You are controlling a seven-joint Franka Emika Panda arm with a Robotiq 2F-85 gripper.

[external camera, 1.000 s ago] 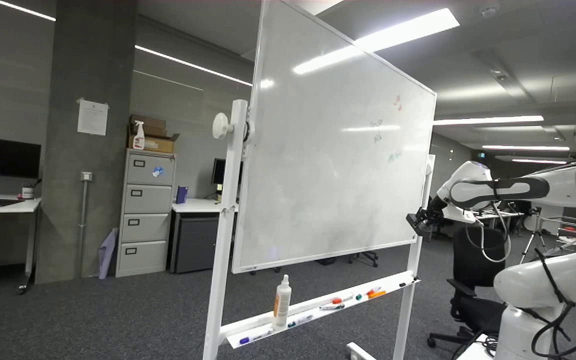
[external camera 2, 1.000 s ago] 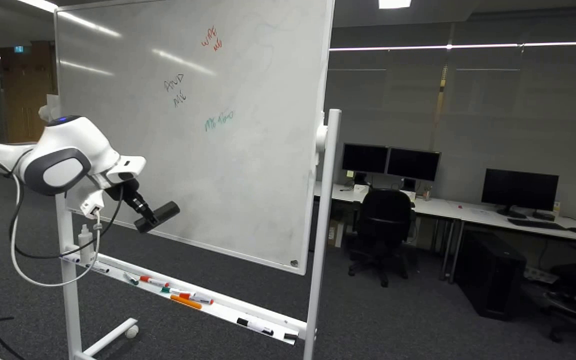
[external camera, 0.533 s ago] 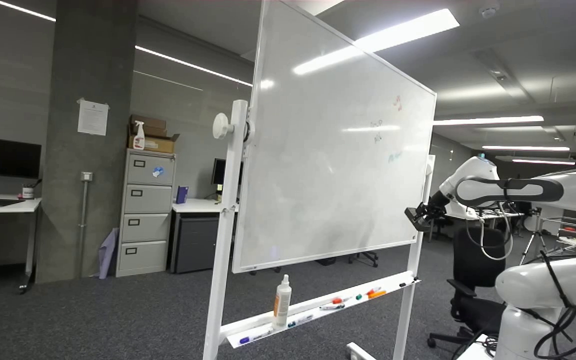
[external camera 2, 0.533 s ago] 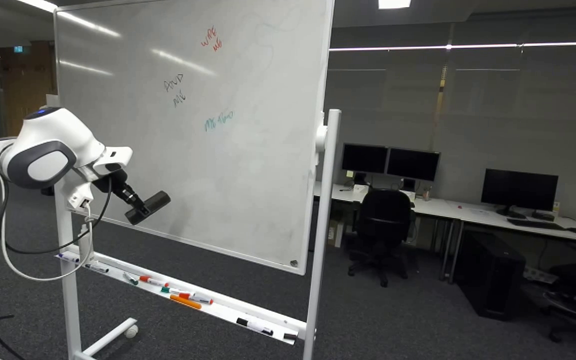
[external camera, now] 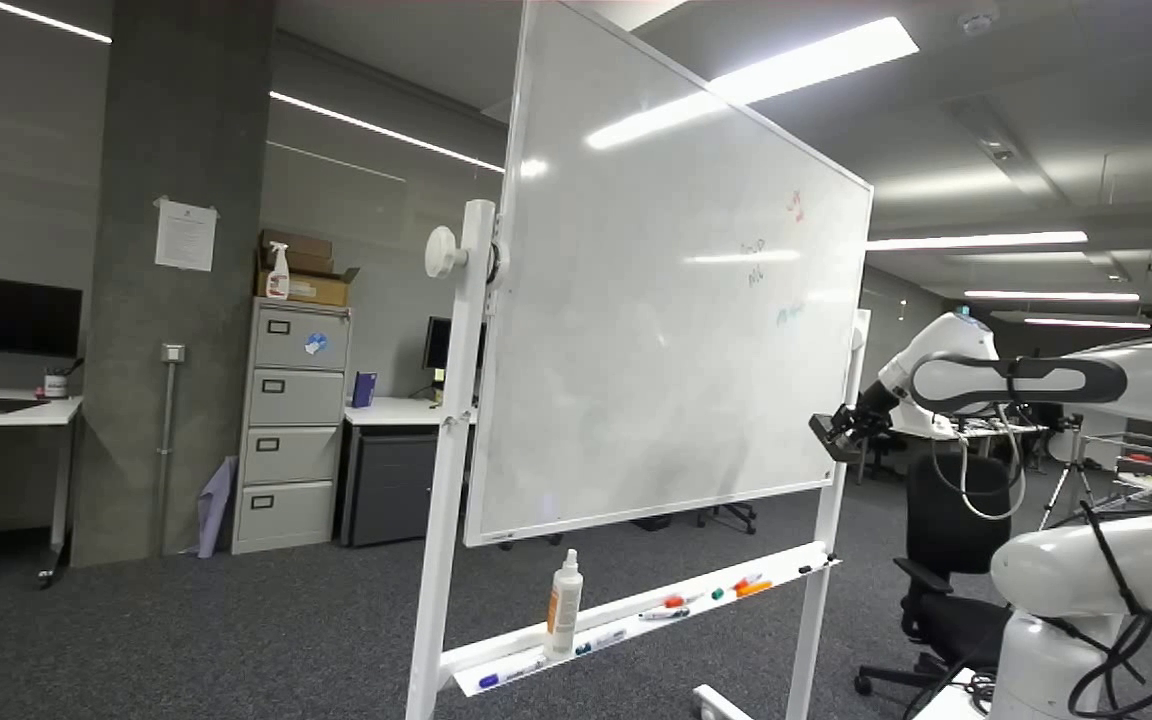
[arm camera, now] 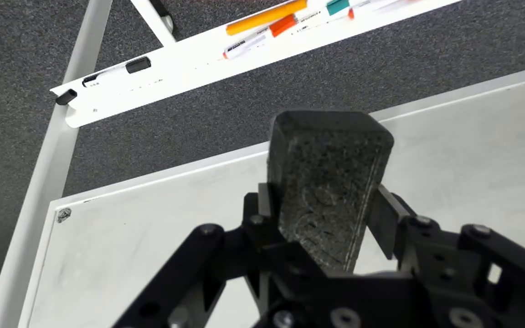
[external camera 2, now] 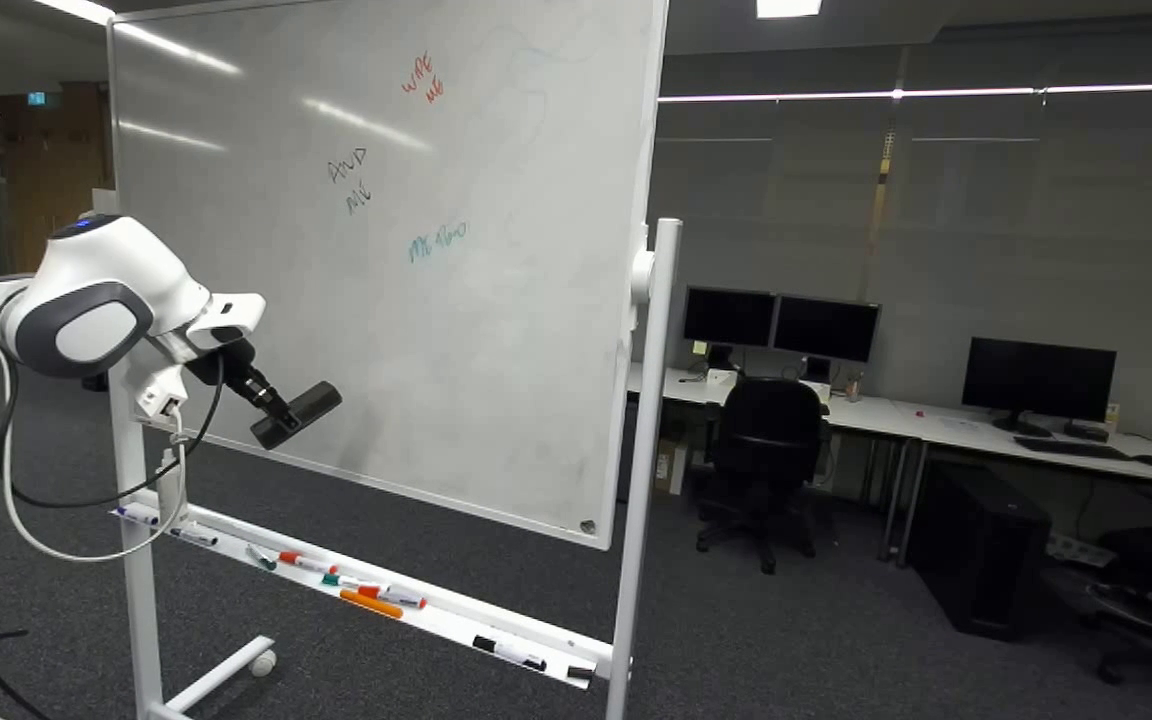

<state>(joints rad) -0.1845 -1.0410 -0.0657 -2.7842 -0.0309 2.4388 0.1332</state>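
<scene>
– Okay, so what's your gripper (arm camera: 324, 209) up to over there?

– Holding on. From my seat way off I count one gripper, two fingers (arm camera: 384, 221), pinched in narrow on one black block (arm camera: 331, 155).

– And where's the block exactly?

– Up in the air, tilted, in front of the lower part of my one whiteboard (external camera 2: 496, 350). Whether it's touching the surface, I honestly can't tell from my angles.

– Anything written up there?

– Three handwritten bits, all higher than the block: one red note (external camera 2: 423, 78), one black note (external camera 2: 349, 180), one green note (external camera 2: 438, 242). Both exterior views show them.

– Pens?

– Eight pens (external camera 2: 372, 603) by my count, lying along the ledge (external camera 2: 441, 625) under the whiteboard. Just one's orange all over lol. At one end I see one small black piece (external camera 2: 580, 673), and one bottle (external camera: 564, 608) stands upright near the opposite end.

– Background?

– In an exterior view I've got three monitors (external camera 2: 828, 327). In an exterior view I also get one filing cabinet (external camera: 294, 400), four drawers, with one spray bottle (external camera: 278, 275) on top.
</scene>
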